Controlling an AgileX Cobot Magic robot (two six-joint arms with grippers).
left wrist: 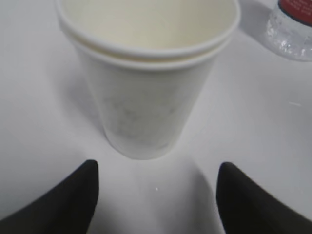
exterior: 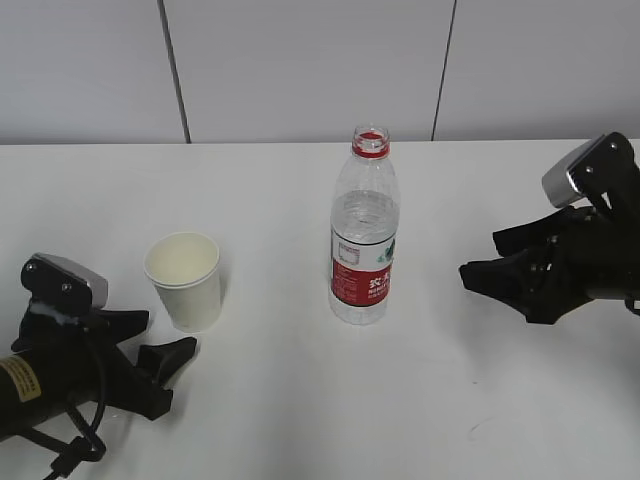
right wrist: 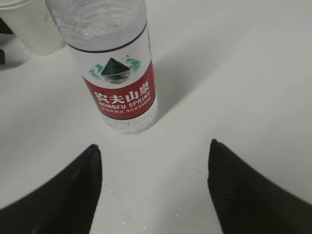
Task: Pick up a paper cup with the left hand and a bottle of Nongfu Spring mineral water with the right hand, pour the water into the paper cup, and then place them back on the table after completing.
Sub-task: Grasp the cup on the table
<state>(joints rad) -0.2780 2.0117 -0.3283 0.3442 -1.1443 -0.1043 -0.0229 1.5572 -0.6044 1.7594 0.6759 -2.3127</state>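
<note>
The left hand, a black two-finger gripper on an arm with a yellow sticker, has its jaws spread wide and holds nothing; its dark fingertips sit low in the left wrist view with bare tabletop between them. Straight ahead of the gap, not yet between the fingers, stands the cream-white paper cup (it looks like two cups nested, with a doubled rim), upright and empty on the plain white table.

The right hand, a bulkier black gripper with a grey camera block, also has its jaws parted and empty, its ridged fingertips wide apart. Ahead of them, slightly toward the left finger, the clear plastic Nongfu Spring water bottle stands upright on the table, its red-and-white label facing the gripper, its red-ringed neck uncapped, the shoulder clear and ribbed above. It is well apart from the fingers. Beyond the bottle, the cup shows at the upper left corner of the right wrist view.
</note>
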